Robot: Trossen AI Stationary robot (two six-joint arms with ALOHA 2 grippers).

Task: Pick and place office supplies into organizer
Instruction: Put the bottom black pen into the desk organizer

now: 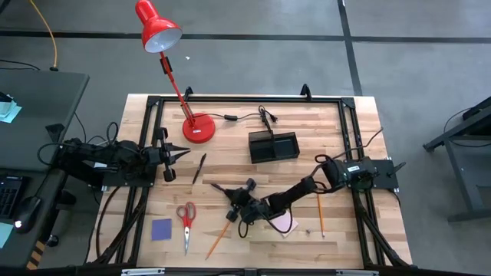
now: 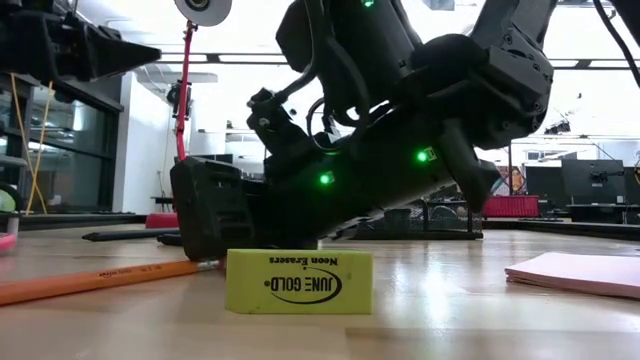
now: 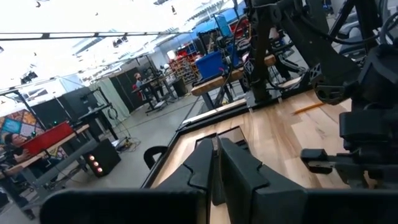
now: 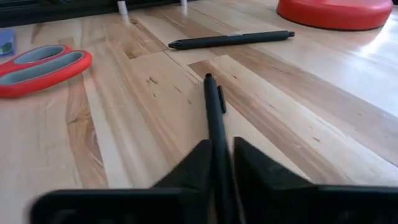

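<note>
While the right gripper (image 4: 221,163) is lowered to the middle of the wooden table (image 1: 337,142), a black pen (image 4: 215,118) is seen clamped between its closed fingers, the barrel lying flat on the boards and pointing away from the wrist. Two black pens are counted, the second pen (image 4: 231,40) lying free farther off, near the red lamp base (image 4: 339,12). Two orange pencils (image 1: 219,239) are visible, plus one pair of red-handled scissors (image 1: 186,218), one blue pad (image 1: 161,229), one pink sticky pad (image 2: 580,272) and one yellow eraser (image 2: 299,281). The black organizer (image 1: 273,146) is set well apart from the gripper, toward the lamp. The left gripper (image 1: 181,154) is held shut and empty at the table's left edge. A workshop is seen beyond.
</note>
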